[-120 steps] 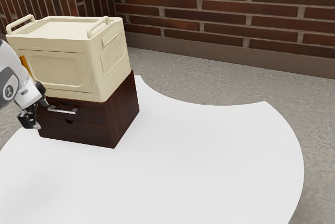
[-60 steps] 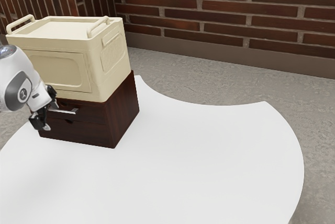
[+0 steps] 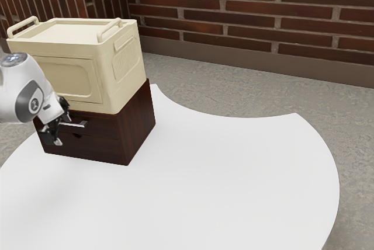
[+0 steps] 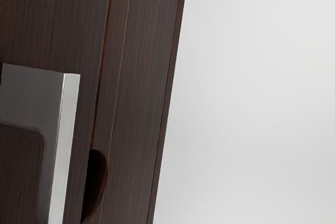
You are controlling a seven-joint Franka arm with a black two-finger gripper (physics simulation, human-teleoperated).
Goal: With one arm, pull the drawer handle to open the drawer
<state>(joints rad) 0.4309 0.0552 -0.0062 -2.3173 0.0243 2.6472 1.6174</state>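
With my jaws wide at the handle (image 3: 76, 125), I should centre them on it, close firmly, then pull straight outward.

A: How does our white arm (image 3: 19, 89) lie?

B: It enters at the exterior view's left, slanting down toward our black gripper (image 3: 63, 129), whose two fingers (image 3: 57, 141) stand parted, one above the other.
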